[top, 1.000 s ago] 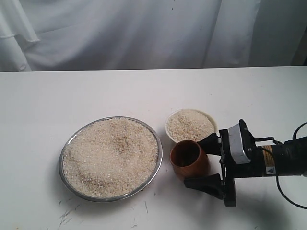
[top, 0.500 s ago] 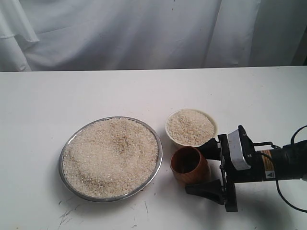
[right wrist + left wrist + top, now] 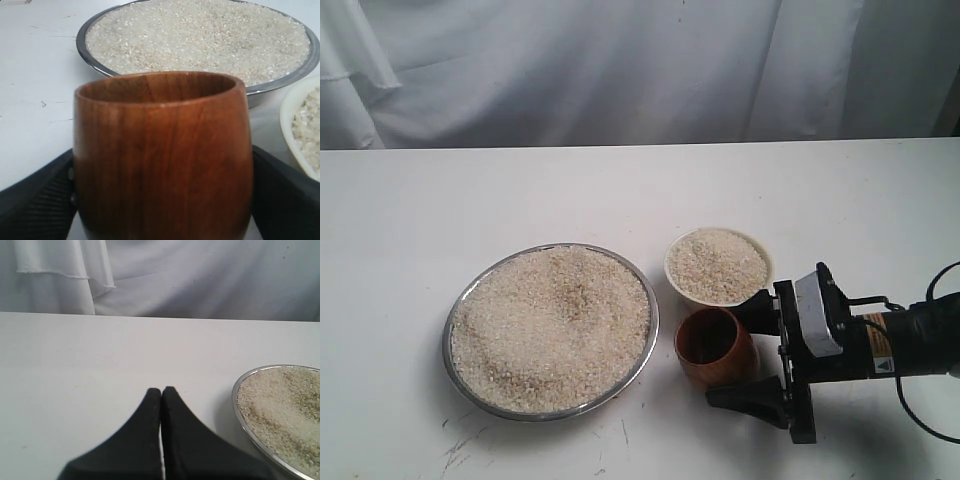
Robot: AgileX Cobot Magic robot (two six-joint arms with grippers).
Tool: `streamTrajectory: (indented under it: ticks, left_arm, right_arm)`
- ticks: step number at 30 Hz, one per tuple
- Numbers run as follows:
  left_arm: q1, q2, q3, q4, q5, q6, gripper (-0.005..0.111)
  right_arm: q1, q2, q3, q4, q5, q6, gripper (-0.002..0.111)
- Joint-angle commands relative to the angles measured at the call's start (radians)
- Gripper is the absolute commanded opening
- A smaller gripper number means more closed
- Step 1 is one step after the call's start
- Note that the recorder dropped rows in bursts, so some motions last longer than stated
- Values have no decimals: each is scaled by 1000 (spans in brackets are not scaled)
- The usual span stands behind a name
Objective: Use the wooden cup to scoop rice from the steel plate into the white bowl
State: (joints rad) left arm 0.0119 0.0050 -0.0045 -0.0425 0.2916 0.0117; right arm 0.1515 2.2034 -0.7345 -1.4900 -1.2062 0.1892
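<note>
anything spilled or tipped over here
Nothing stands out. The pale rice grains lie inside the shiny steel plate and cream-white bowl, no spill visible; the reddish-brown wooden cup stands upright in the right gripper.

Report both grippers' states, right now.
Left gripper: closed, holding nothing.
Right gripper: closed on the wooden cup.
</note>
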Motion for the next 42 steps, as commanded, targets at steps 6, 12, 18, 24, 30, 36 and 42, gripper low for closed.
streamTrajectory:
  ticks: [6, 12, 18, 24, 30, 36, 42]
  left_arm:
    - [-2, -5, 5, -1, -6, -3, 0]
    - [-2, -5, 5, -1, -6, -3, 0]
    - [-2, -5, 5, -1, -6, -3, 0]
    - [-2, -5, 5, -1, -6, -3, 0]
    - [-2, -5, 5, -1, -6, -3, 0]
    - [-2, -5, 5, -1, -6, -3, 0]
    - [-2, -5, 5, -1, -6, -3, 0]
  right_arm:
    - [-5, -1, -3, -12, -15, -14, 0]
    - [-5, -1, -3, -12, -15, -14, 4]
    - [-5, -1, -3, -24, -15, -16, 19]
    - [-6, -1, -3, -27, -15, -18, 43]
    - [-28, -1, -3, -53, -15, 20, 76]
    - [-35, -6, -3, -99, -15, 25, 83]
    - [-35, -36, -3, -99, -15, 34, 83]
